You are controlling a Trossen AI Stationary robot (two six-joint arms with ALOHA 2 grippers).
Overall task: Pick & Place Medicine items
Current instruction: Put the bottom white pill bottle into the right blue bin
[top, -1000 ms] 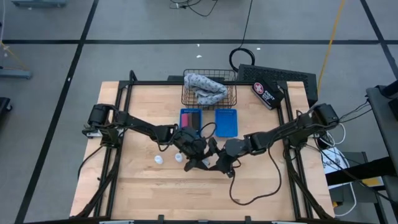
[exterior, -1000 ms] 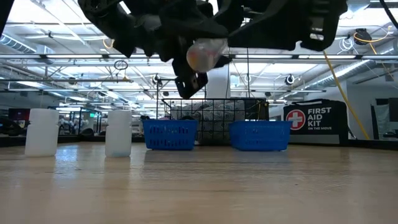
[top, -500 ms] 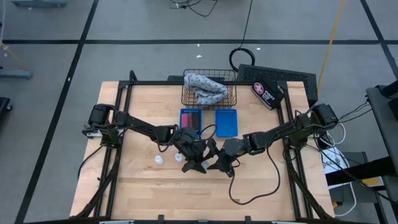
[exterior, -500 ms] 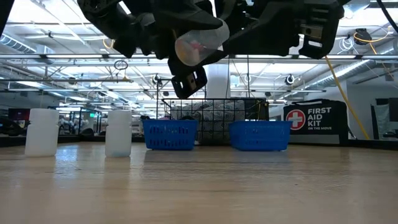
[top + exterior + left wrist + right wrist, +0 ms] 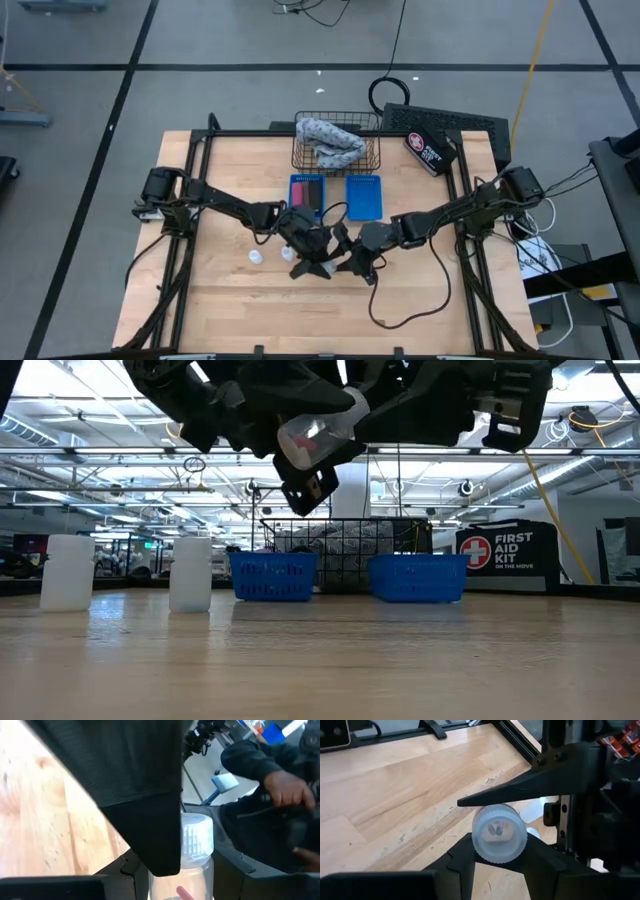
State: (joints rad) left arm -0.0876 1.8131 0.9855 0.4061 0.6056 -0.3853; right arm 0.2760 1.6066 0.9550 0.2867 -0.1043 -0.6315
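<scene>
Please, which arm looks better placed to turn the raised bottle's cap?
Probably the right: its tool clasps the white ribbed cap end-on, while the left tool clamps the small clear plastic bottle by its body.

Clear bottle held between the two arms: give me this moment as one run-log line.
clear bottle: lifted above table | left gripper: shut on body | right gripper: around white cap | two white bottles: standing on table
</scene>
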